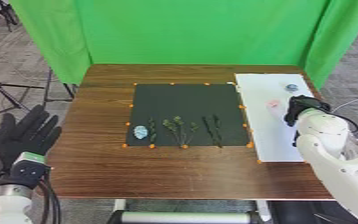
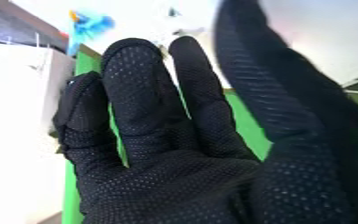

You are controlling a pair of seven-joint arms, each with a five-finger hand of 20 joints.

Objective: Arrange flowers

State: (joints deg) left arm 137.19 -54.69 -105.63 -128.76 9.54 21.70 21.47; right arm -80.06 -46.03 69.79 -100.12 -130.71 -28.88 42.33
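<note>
Fingers of the right hand (image 1: 305, 104) are hanging apart, pinching nothing, at the frame's centre right; a low sweep could be crushing the nearby pink flower (image 1: 274, 104).

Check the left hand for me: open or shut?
Open: the left hand has its fingers straight and spread, beside the table.

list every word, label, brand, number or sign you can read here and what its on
None can be read.
Flat black rectangular mat: no legible text.
Long white rectangular sheet: no legible text.
Green band at the black-gloved left hand's wrist: any print is too small to read.
</note>
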